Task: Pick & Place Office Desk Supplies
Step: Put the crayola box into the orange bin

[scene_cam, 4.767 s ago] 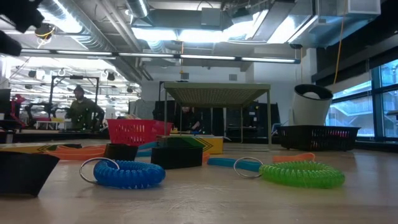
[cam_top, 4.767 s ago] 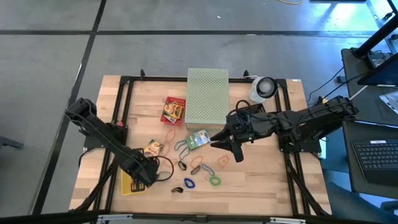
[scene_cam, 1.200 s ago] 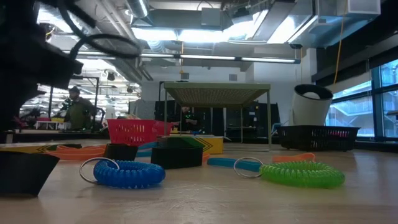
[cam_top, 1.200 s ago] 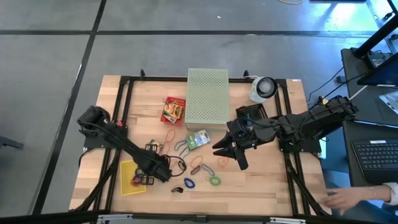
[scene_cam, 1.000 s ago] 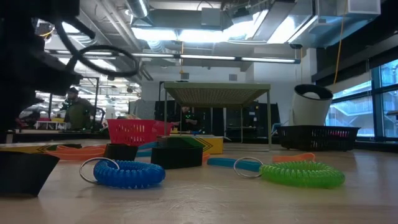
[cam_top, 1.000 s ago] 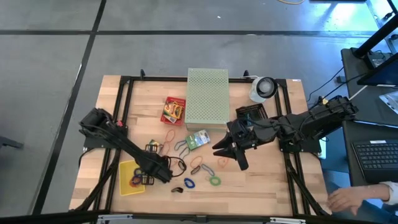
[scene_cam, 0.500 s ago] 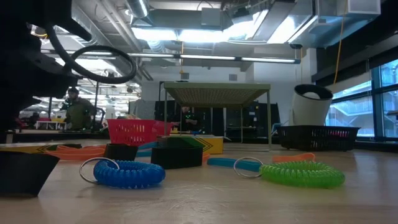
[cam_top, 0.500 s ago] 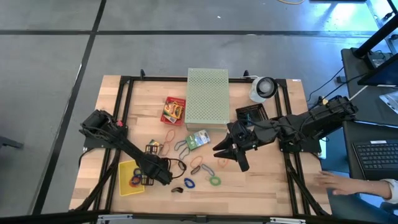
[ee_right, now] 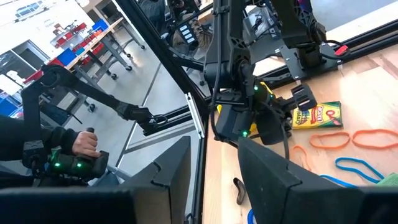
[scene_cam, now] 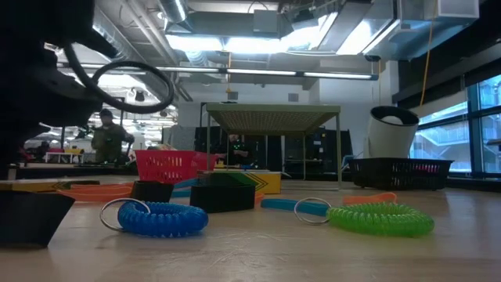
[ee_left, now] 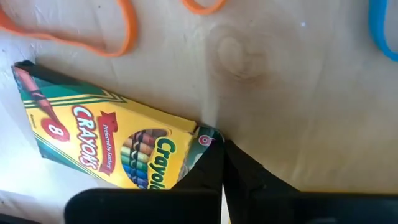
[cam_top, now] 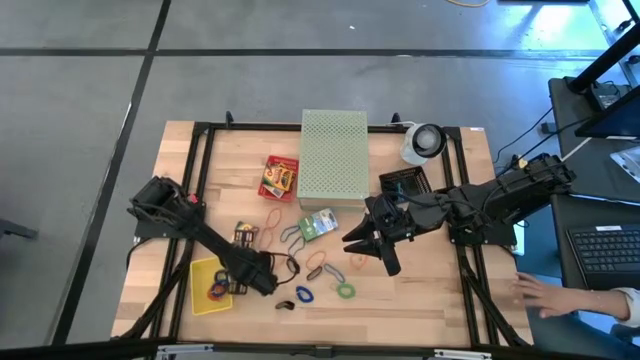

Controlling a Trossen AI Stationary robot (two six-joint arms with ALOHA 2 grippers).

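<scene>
Black fingers of the left pincer sit pressed together with nothing between them, low over the wooden desk, tips beside a yellow crayon box and an orange rubber band. The right pincer hangs partly open above scattered bands near a green coil.

A pale wooden worktop carries scattered coloured rubber-band loops, yellow-and-green card boxes and a pale green perforated box.
</scene>
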